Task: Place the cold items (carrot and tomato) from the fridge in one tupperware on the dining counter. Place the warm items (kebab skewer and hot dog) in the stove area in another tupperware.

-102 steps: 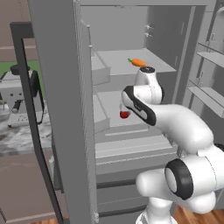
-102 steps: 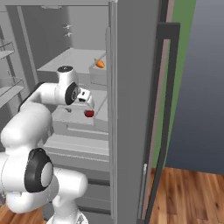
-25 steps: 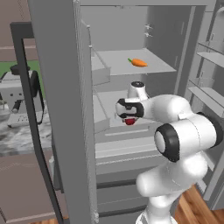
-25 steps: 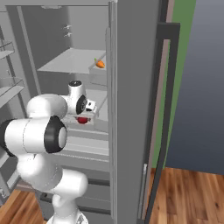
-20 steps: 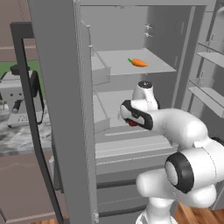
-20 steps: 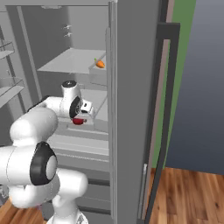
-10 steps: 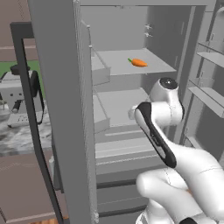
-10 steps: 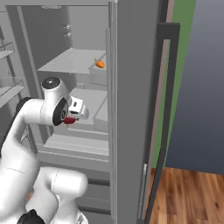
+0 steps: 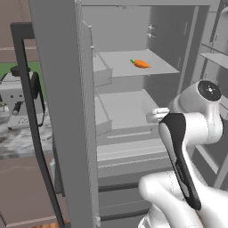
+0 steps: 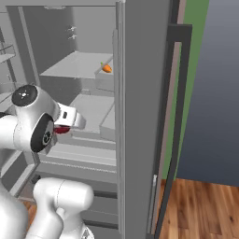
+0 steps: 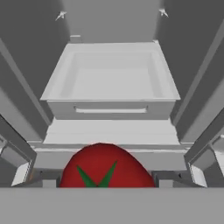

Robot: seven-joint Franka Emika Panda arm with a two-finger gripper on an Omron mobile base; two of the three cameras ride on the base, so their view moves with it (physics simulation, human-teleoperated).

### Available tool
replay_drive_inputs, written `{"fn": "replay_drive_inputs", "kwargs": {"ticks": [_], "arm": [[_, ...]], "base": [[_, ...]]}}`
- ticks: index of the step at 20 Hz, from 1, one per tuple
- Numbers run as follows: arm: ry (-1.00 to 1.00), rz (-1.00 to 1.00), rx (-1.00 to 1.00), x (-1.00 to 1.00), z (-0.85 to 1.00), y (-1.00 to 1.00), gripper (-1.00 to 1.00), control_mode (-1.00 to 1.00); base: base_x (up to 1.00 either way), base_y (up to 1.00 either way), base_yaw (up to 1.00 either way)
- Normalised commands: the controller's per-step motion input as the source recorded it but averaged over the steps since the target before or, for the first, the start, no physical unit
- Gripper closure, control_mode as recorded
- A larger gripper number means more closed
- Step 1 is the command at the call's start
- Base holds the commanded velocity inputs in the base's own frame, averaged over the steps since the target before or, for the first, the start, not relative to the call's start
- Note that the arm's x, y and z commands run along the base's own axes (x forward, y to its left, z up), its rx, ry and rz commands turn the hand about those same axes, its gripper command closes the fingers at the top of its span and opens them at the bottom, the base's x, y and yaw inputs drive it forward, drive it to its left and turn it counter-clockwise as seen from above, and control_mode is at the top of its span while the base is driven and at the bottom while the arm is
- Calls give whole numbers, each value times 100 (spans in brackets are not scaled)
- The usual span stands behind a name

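A red tomato with a green calyx sits between my gripper's jaws, low in the hand view. In the right base view the tomato peeks out red under the white hand, with the gripper shut on it in front of the fridge's middle shelf. The orange carrot lies on the upper fridge shelf, also seen as the carrot past the door edge. My folded arm partly hides the hand in the left base view. The tupperware, kebab skewer and hot dog are out of view.
The open fridge door with its dark handle stands at the left, and the other door at the right. A pale fridge drawer faces the hand. A coffee machine sits on a counter. Wooden floor lies at the right.
The arm has drawn back out of the fridge with the tomato and folded up close to the base. The carrot has not moved.
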Motion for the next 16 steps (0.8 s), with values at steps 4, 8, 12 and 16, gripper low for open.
{"fn": "replay_drive_inputs", "kwargs": {"ticks": [4, 8, 12, 16], "arm": [[-11, -1, 0, -67, 61, 0, 100, -100], [-9, 0, 0, -71, 34, -3, 100, -100], [-8, 0, 0, -61, 4, -3, 100, 100], [0, 0, 0, 0, 0, 0, 100, 100]], "base": [[0, 0, 0], [0, 0, 0], [-25, 0, 1], [-99, 1, 6]]}}
